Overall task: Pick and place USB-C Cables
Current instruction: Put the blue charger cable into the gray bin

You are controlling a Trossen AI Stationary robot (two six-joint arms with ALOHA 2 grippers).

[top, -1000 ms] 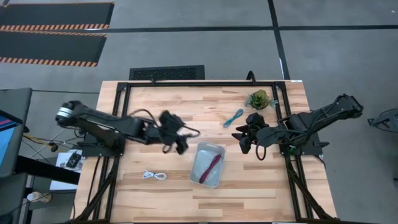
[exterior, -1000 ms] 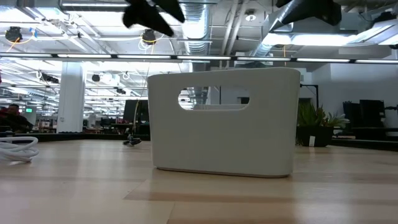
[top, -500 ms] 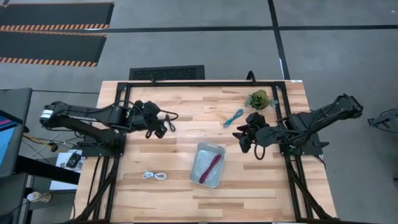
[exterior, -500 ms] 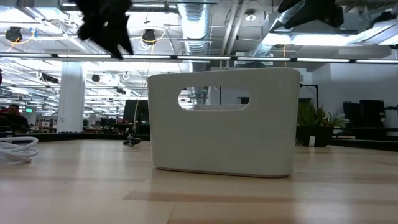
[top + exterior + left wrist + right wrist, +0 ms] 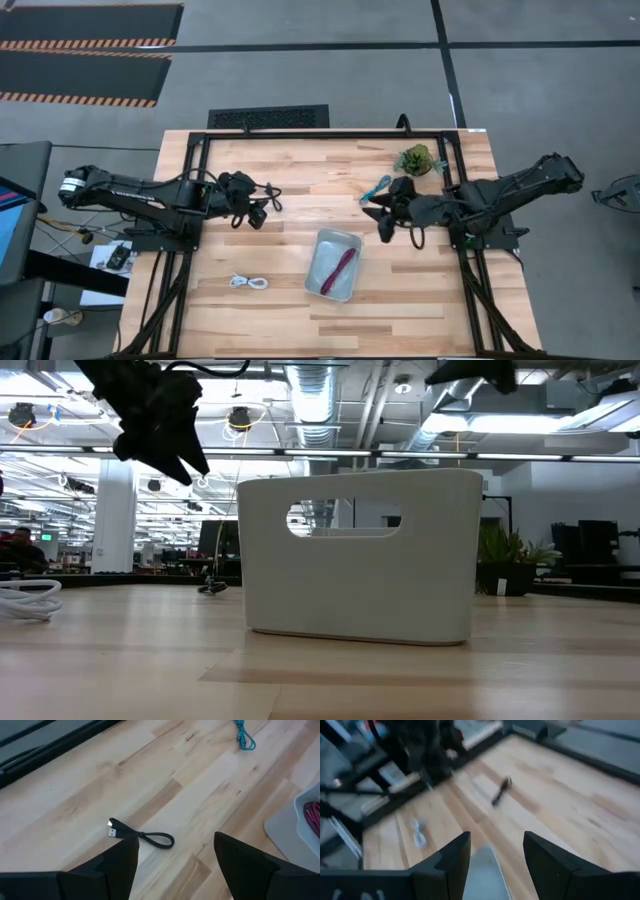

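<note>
A light grey tray (image 5: 322, 250) stands mid-table with the magenta-red cable (image 5: 340, 268) lying inside. The white cable (image 5: 248, 283) lies coiled toward the near left. Far right of centre, the teal-blue cable (image 5: 376, 188) rests flat on the wood. The black cable (image 5: 142, 836) lies on the table just ahead of my left gripper (image 5: 177, 851). That gripper (image 5: 255, 207) hovers open and empty left of the tray. My right gripper (image 5: 385, 213) hangs open and empty near the teal cable, and its own view shows fingers apart (image 5: 496, 837).
A green leafy clump (image 5: 415, 160) sits near the table's far right corner. A black frame (image 5: 300, 135) runs along the table's edges. In the low view the tray's wall (image 5: 360, 560) with its handle slot fills the middle, and both arms hang above table height.
My left gripper has drawn back from beside the tray toward the table's left and far side, staying open and above the table. My right gripper has shifted a little toward the table's left, closer to the teal cable. No cable has moved.
</note>
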